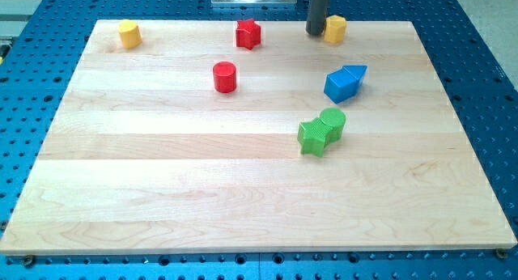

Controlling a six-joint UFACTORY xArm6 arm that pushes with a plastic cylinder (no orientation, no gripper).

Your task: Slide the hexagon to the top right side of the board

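Note:
A yellow hexagon (pixel 335 28) sits near the board's top edge, right of centre. My tip (pixel 315 32) rests on the board just to the hexagon's left, touching or nearly touching its left side. The dark rod rises from there out of the view's top.
The wooden board (pixel 243 207) lies on a blue perforated table. A red star (pixel 248 34) and a yellow block (pixel 129 34) of unclear shape sit along the top. A red cylinder (pixel 224 77), a blue cube (pixel 338 86) touching a blue triangle (pixel 355 72), and a green star (pixel 312 137) touching a green cylinder (pixel 333 120) lie lower.

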